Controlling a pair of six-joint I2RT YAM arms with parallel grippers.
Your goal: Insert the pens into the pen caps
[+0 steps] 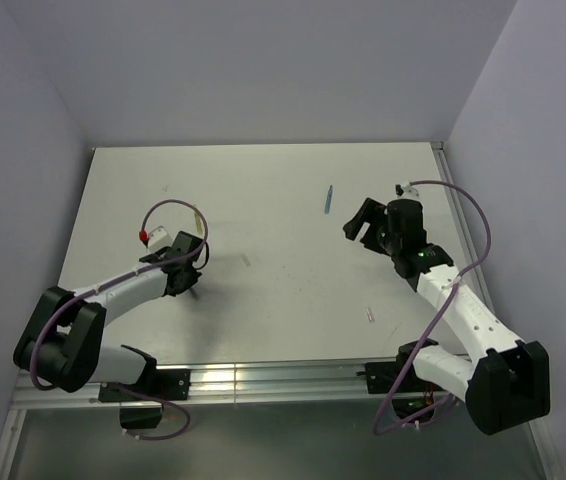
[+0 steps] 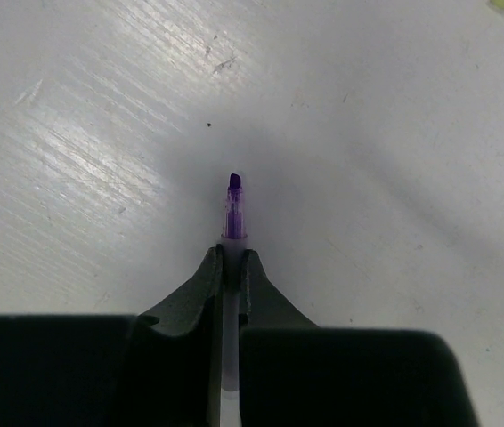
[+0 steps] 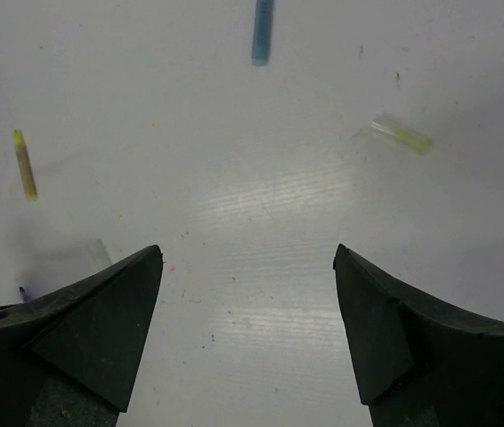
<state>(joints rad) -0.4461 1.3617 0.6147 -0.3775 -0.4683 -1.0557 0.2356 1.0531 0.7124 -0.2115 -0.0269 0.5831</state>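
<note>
Your left hand [image 2: 231,260] is clamped shut on the grey-purple pen [image 2: 233,209], whose bare purple tip sticks out past the fingers over the surface [image 2: 74,133]; that forearm lies low across the left side; your right hand [image 3: 247,258] has its fingers spread wide and grips nothing, hovering above the surface on the right; ahead of it lie the blue pen [image 3: 262,31], the yellow pen [image 3: 25,165] and a pen cap [image 3: 401,135], all well apart
</note>
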